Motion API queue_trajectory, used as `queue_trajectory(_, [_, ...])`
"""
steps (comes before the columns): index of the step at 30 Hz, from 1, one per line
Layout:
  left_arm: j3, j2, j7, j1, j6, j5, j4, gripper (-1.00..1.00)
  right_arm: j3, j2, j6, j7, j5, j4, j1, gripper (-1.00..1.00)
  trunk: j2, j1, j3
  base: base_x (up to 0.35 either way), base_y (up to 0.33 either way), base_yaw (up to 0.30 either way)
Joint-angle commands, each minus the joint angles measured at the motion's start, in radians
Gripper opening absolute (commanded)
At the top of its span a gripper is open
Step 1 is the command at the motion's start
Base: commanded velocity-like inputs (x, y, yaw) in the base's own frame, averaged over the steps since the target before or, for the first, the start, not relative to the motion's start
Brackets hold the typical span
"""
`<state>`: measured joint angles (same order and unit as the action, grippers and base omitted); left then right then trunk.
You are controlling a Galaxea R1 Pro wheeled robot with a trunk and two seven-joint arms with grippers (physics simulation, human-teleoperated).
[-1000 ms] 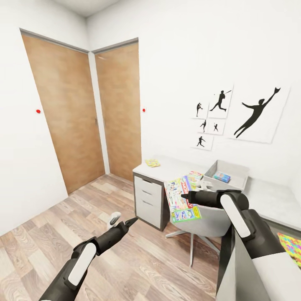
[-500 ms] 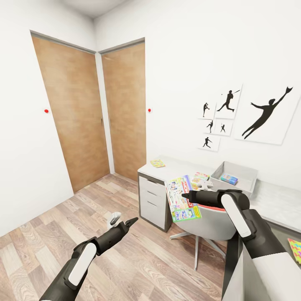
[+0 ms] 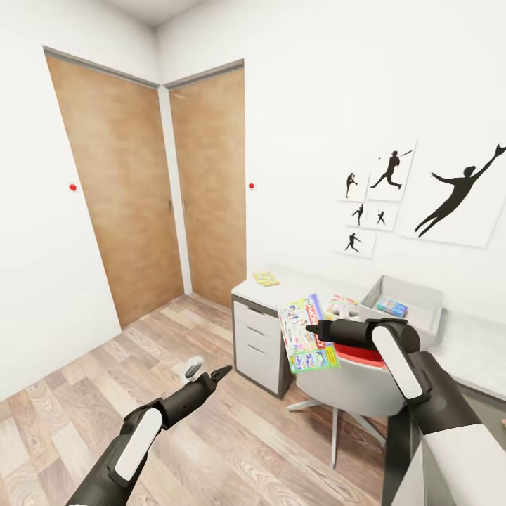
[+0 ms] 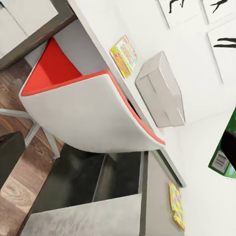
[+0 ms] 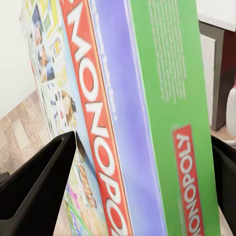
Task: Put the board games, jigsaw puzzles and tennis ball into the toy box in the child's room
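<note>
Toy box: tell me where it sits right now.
In the head view the toy box sits on the white desk at right, against the wall under the silhouette pictures, behind the chair.

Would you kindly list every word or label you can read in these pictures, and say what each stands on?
"MONOPOLY", white on a red band, along the edge of the board game box that the right gripper holds.
"MONOPOLY", white on a red tag, on the same box's green side.
Fine print on that green side: too small to read.
Barcode on the box's green corner: digits unreadable.
Covers of the toys on the desk: too small to read.
</note>
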<state>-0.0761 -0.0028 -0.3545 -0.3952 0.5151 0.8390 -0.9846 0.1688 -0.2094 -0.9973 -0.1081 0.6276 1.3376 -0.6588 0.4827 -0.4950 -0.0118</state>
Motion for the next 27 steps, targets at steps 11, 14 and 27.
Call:
queue_trajectory(11, [0.001, 0.001, -0.001, -0.001, 0.006, 0.007, -0.003, 1.0, 0.0, -0.001, -0.003, -0.01, -0.008, 0.0, -0.001, -1.0, 0.001, -0.001, -0.001, 0.325, 0.0, 0.0])
queue_trajectory(14, [0.001, 0.001, -0.001, -0.001, 0.007, 0.007, -0.003, 1.0, 0.0, -0.001, -0.003, -0.01, -0.008, 0.0, -0.001, -1.0, 0.001, -0.001, -0.001, 0.333, 0.03, 0.0])
queue_trajectory(27, [0.002, 0.001, -0.001, -0.001, 0.009, 0.008, -0.005, 1.0, 0.0, -0.001, -0.003, -0.01, -0.007, 0.0, -0.001, -1.0, 0.001, -0.001, -0.001, 0.298, 0.177, 0.0])
